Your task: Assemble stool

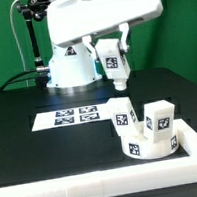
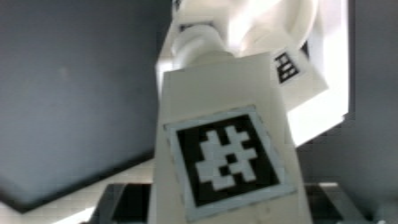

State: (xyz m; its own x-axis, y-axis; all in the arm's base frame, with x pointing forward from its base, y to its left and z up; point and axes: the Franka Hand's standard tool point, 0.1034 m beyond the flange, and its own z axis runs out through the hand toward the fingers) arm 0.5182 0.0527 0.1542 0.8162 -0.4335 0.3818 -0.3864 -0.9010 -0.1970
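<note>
Two legs (image 1: 160,120) lean outward on the round seat (image 1: 144,151), which sits in the border wall (image 1: 98,187) corner. The gripper (image 1: 115,62) is clamped on a third leg (image 1: 119,77), aloft behind the seat. Hold that leg tilted to match the socket's slant, centre it over the free socket, and descend slowly.

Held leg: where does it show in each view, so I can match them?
Exterior view: leg hangs in mid-air, higher than the seat and toward the exterior view's left of it.
Wrist view: leg fills the middle, its tag facing the camera.
Shared landmark: the black table.
</note>
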